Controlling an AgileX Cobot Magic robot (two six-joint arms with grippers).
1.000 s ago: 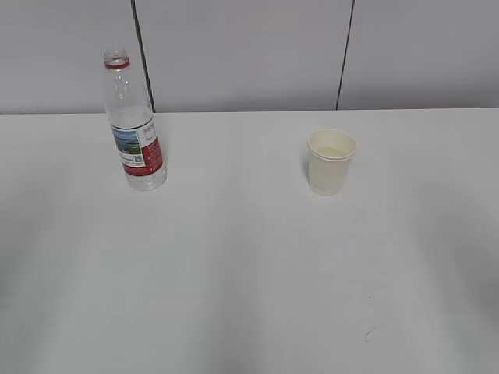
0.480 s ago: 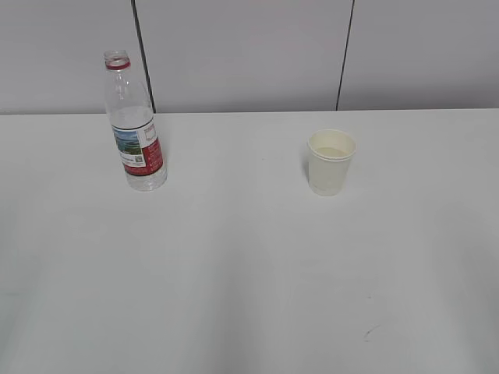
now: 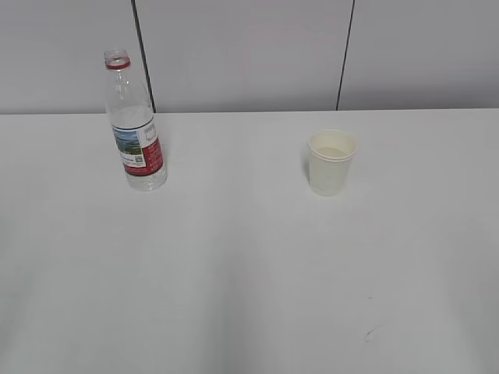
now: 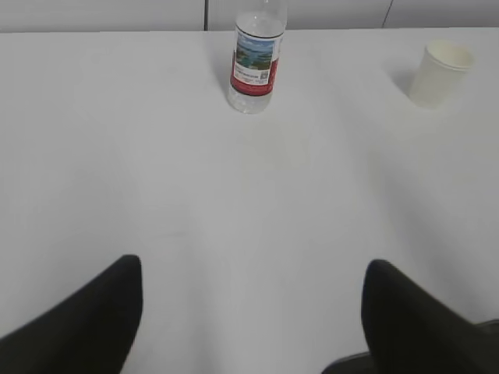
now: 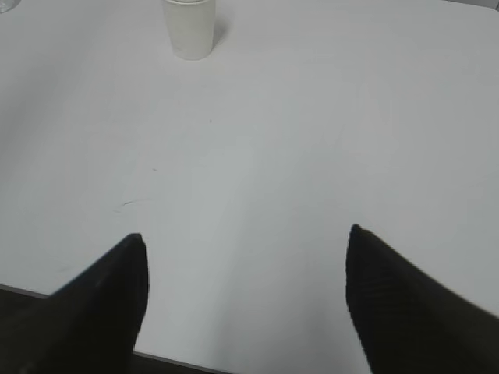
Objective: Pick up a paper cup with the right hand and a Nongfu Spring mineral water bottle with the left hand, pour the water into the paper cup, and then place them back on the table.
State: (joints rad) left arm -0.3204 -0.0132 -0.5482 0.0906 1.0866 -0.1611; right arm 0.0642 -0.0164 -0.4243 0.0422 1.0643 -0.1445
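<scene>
Two things wait untouched on the tabletop (image 3: 249, 273): the Nongfu Spring mineral water bottle (image 3: 134, 128) stands upright and uncapped at about ten o'clock in the exterior view, and the paper cup (image 3: 330, 162) stands upright at about two o'clock, well apart from it. A pale content shows inside the cup, though what it is cannot be told. Neither arm shows in the exterior view, so the job looks to be at the reach-in stage, with no grasp made.

Seen from its wrist camera, the left hand (image 4: 253, 312) hangs well above the near tabletop with its fingers spread wide and nothing between them; the bottle sits at twelve o'clock ahead, far off. The right hand (image 5: 245, 300) is likewise wide and empty near the tabletop's near edge, with the cup at about eleven o'clock ahead.

Next, I judge, each hand must travel forward to its own target. The bottle is tall and narrow and could tip if nudged; the cup is light and may crush under a hard squeeze.
</scene>
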